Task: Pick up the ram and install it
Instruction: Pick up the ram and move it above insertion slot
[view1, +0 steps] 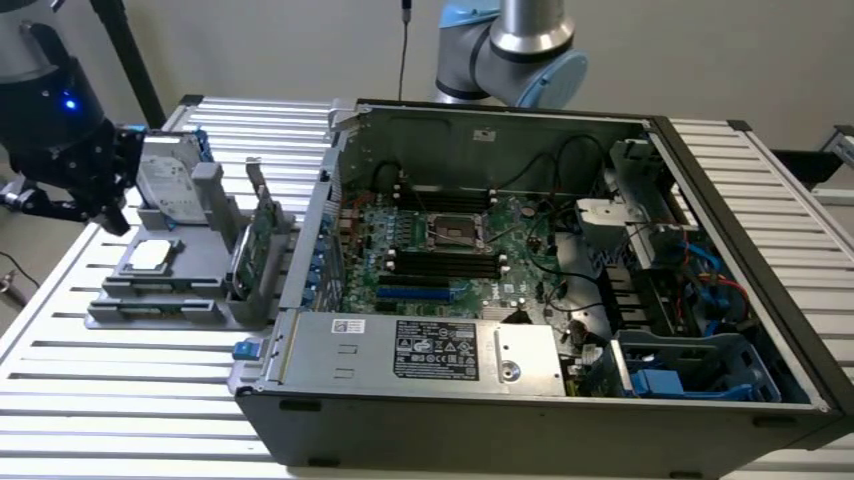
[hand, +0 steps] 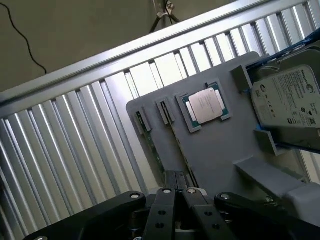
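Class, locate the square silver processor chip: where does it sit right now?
The square silver processor chip lies flat on the grey plastic holder tray at the exterior view's left, outside the open black computer case, beside the silver hard drive.

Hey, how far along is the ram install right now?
Done: nothing yet; the motherboard's black memory slots look empty. In hand: the gripper is shut and sits over the gray holder, near the ram standing on edge there, and I can't make out any grip on it. Left: both the pickup and the seating in a slot.
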